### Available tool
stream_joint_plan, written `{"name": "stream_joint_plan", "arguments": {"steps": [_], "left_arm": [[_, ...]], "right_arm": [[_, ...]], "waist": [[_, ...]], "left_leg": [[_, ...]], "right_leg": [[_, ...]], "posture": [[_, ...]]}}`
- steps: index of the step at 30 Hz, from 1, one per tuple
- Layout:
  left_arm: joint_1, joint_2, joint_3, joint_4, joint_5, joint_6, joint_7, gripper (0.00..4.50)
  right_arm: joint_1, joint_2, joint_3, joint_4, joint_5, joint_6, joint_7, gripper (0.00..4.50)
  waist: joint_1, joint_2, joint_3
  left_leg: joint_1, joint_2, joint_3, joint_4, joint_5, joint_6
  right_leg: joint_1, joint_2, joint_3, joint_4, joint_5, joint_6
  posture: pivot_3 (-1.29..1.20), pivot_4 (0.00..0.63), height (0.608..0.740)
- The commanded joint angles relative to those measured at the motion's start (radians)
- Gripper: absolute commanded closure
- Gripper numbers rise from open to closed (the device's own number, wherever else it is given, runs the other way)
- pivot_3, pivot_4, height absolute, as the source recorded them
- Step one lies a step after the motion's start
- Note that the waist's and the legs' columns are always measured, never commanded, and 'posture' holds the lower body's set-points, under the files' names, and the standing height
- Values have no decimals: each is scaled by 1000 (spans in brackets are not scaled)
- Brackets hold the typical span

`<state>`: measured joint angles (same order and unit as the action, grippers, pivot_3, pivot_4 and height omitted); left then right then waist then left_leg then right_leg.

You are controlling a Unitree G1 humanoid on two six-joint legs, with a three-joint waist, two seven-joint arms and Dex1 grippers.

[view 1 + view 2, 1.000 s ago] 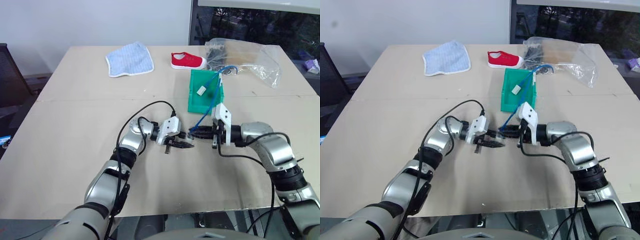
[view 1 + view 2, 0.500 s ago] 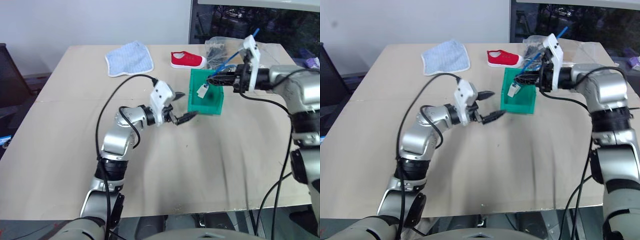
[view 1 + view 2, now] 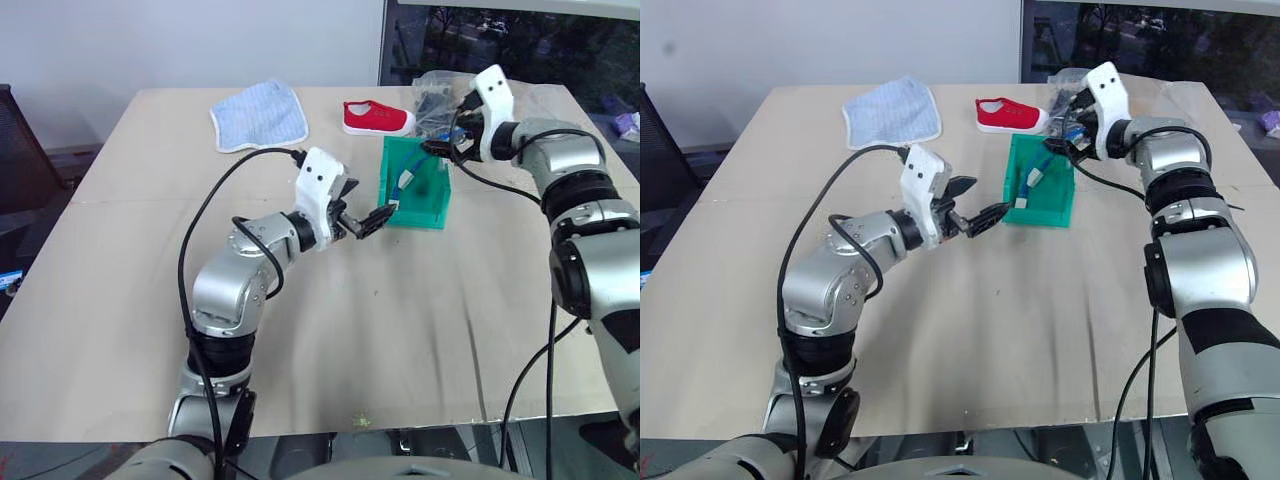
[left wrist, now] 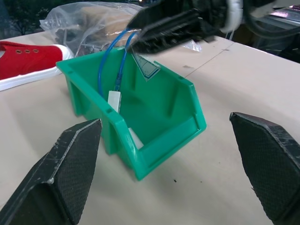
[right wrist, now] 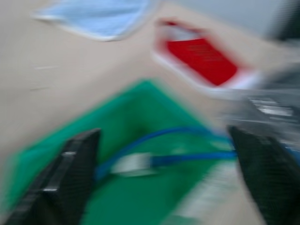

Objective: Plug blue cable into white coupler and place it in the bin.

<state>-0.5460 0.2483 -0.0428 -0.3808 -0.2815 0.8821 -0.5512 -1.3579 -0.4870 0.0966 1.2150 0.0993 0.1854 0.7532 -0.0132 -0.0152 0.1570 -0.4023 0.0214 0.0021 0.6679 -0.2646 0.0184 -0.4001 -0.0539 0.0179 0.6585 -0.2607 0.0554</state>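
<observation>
The green bin (image 3: pixel 430 205) stands right of the table's middle. Two blue cable (image 4: pixel 105 58) strands drop into it from under my right gripper (image 3: pixel 440 147). One ends in a white coupler (image 4: pixel 114 101) that leans on the bin's inner wall. I cannot tell whether the strands are one cord or two. My right gripper hovers over the bin's back wall, its fingers (image 5: pixel 61 183) wide open and holding nothing. My left gripper (image 3: pixel 365 205) is open and empty, level, just left of the bin and facing its open front.
A red shoe (image 3: pixel 375 118) and a light-blue cloth (image 3: pixel 260 118) lie at the far side of the table. A clear plastic bag (image 4: pixel 89 14) sits behind the bin. Bare tabletop (image 3: pixel 400 330) stretches from the bin to the near edge.
My right gripper rose from the table's middle to above the bin with a blue cord, then opened. My left gripper opened, lifted and turned towards the bin.
</observation>
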Motion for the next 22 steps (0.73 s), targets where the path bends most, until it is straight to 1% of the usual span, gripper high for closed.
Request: {"name": "stream_joint_plan", "arguments": {"steps": [1,2,3,6,7,9,10,11,12,13,16,18,19,20,22], "left_arm": [[32,16,7,-70,-24,-25,17,0],[50,23,13,-81,-21,-43,21,0],[80,42,20,-93,-9,-74,24,0],[176,76,52,-114,-1,-143,34,0],[215,75,68,-116,-7,-163,43,0],[278,58,102,-114,-28,-186,68,0],[331,63,104,-107,-11,-217,77,0],[386,73,97,-108,6,-253,73,0],[446,84,89,-112,15,-286,62,0],[497,96,78,-123,21,-312,52,0],[624,114,52,-160,23,-370,34,0],[678,120,42,-165,23,-405,24,0],[694,128,35,-163,33,-417,23,0],[710,139,26,-157,50,-440,21,0],[737,160,12,-151,65,-473,8,0]], "right_arm": [[39,-73,-58,-59,-10,-56,-24,33],[84,-87,-69,-108,1,-58,-1,33],[185,-103,-89,-234,33,-60,47,33],[527,-123,-178,-689,179,-5,134,33],[630,-117,-210,-820,232,13,146,33],[787,-111,-256,-1010,308,43,155,33],[892,-107,-289,-1097,365,52,183,33],[988,-115,-311,-1161,397,55,213,33],[1080,-122,-329,-1208,416,48,237,33],[1152,-130,-344,-1239,424,50,247,33],[1320,-160,-377,-1273,424,29,286,33],[1387,-173,-390,-1277,427,18,307,33],[1407,-175,-395,-1276,432,17,310,33],[1429,-175,-397,-1274,431,13,311,33],[1470,-167,-405,-1277,438,14,307,33]], "waist": [[2,0,0],[1,0,0],[1,0,0],[3,-1,-1],[4,2,-2],[0,5,0],[1,7,0],[0,7,0],[1,7,0],[3,6,-1],[6,5,-1],[8,5,0],[7,5,1],[5,5,1],[3,5,1]], "left_leg": [[0,0,0,0,0,0],[-1,0,0,0,0,0],[-1,0,0,0,0,0],[-2,1,-3,-2,0,0],[-3,1,-4,-2,0,0],[-9,2,-5,-1,0,0],[-13,1,-4,0,0,0],[-13,1,-3,1,0,-1],[-12,1,-3,1,0,0],[-11,1,-3,1,-2,4],[-9,1,-5,1,-3,4],[-6,0,-5,2,-3,5],[-1,0,-4,2,-3,5],[5,0,-3,2,-3,5],[9,0,-2,2,-2,5]], "right_leg": [[0,0,0,-1,0,0],[0,0,0,-1,0,0],[0,0,0,-2,0,0],[1,0,0,-3,0,0],[1,0,0,-2,0,1],[-5,0,0,2,0,1],[-12,0,0,3,0,1],[-12,-1,1,3,0,1],[-11,-1,1,3,0,1],[-10,0,1,3,0,1],[-7,0,1,2,0,1],[-3,-1,1,1,0,0],[0,0,1,1,0,0],[6,0,2,0,-2,-4],[9,0,3,0,-1,-7]], "posture": [[0,150,740],[0,150,740],[0,150,740],[0,150,740],[0,150,740],[0,150,740],[0,150,740],[0,150,740],[0,150,740],[0,150,740],[0,150,740],[0,150,740],[0,150,740],[0,150,740],[0,150,740]]}}
